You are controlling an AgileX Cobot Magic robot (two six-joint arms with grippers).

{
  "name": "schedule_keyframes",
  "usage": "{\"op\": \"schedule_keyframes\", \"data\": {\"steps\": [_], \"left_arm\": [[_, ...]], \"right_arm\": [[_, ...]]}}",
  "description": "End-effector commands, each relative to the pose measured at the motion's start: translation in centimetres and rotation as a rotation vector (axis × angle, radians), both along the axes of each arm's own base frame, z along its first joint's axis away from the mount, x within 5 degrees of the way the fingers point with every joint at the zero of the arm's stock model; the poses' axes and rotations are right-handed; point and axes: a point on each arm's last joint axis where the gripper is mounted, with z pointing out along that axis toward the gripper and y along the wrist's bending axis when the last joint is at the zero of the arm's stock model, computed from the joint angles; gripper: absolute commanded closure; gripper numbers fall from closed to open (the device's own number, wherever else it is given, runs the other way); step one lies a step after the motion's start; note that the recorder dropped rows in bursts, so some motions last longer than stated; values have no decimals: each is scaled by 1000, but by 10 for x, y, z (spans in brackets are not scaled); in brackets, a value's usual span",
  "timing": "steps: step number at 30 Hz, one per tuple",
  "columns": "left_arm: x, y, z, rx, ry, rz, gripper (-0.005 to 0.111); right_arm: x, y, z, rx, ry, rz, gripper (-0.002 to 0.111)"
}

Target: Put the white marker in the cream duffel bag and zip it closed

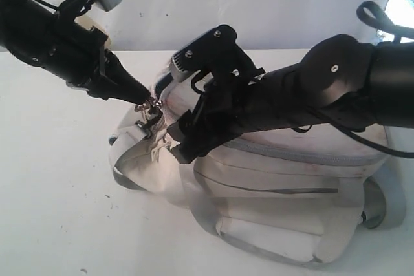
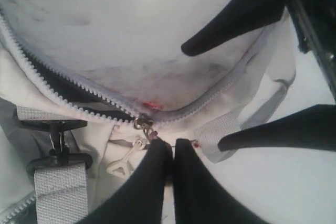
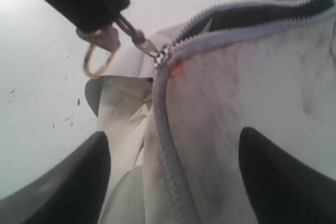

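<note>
My right claw [image 3: 173, 140] hangs wide open and empty, astride the stained cream fabric duffel bag [image 1: 278, 192]. My left claw [image 2: 171, 149] is pinched tight on the small metal zipper pull [image 3: 135, 36]. The zip is only part closed. The white marker is nowhere in sight; I presume it is inside.

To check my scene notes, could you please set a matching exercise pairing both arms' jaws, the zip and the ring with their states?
Things:
1. left jaws
2. right jaws
3. zip
4. ring

States:
a. wide open over the bag
b. gold-coloured, hanging
c. shut on the zip pull
d. partly open

Pairs: 1-c, 2-a, 3-d, 4-b.
</note>
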Motion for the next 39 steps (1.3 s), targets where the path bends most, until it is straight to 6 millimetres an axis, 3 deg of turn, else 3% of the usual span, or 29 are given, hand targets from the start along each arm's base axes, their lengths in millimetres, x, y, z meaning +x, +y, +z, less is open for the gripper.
{"op": "schedule_keyframes", "data": {"steps": [1,8,12,16,25,39], "left_arm": [[-4,-3,16,-79,-13,22,107],[-1,-4,22,-130,-33,71,107],[0,-3,21,-103,-48,76,107],[8,1,20,-88,-53,193,107],[22,6,23,-96,-138,350,107],[36,16,15,53,-305,377,107]], "right_arm": [[1,8,-1,-14,-83,3,53],[5,11,-11,-32,-75,-7,68],[4,11,-12,-35,-62,3,89],[1,12,-13,-40,-39,22,108],[-4,13,-17,-56,18,72,108],[-6,12,-18,-70,28,96,108]]}}
